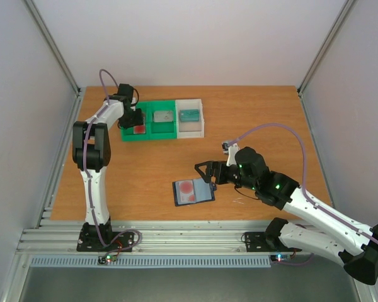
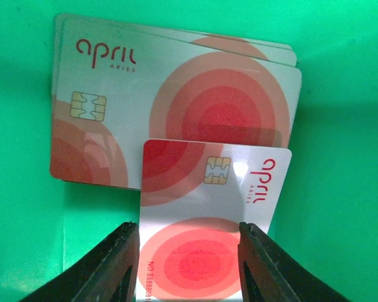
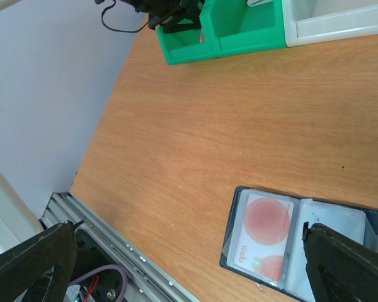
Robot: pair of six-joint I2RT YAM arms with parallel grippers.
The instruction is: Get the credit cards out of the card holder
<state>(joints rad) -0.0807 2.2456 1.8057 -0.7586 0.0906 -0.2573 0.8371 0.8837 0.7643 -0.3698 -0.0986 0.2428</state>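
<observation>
The card holder [image 1: 193,192] lies open on the table, and one credit card [image 1: 188,187] shows in its left pocket. In the right wrist view the holder [image 3: 340,220] sits at the lower right with that card [image 3: 264,236] in it. My right gripper [image 1: 201,173] is open just right of the holder; in its own view [image 3: 189,264] one fingertip [image 3: 340,264] overlaps the holder's right edge. My left gripper [image 1: 133,118] is down in the green tray's left compartment. Its jaws [image 2: 189,229] stand part open over a loose credit card [image 2: 208,189], which lies face up and overlaps a stack of cards [image 2: 176,100].
The green tray [image 1: 148,134] stands at the back left, with a white compartment [image 1: 190,129] joined on its right. A grey item [image 1: 163,117] and a teal item [image 1: 189,115] lie in them. A metal rail [image 1: 176,236] runs along the near table edge.
</observation>
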